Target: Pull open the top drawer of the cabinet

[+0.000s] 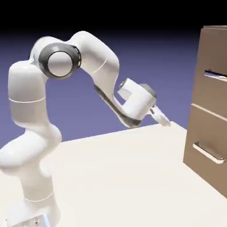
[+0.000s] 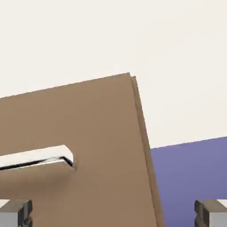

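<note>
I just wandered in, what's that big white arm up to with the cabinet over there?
It is a robot arm, there to pull open the top drawer of the brown cabinet. Right now it isn't holding anything: its gripper is spread open, short of the cabinet in the exterior view and away from the upper handle. Both drawers look closed, so the pulling hasn't begun.
</note>
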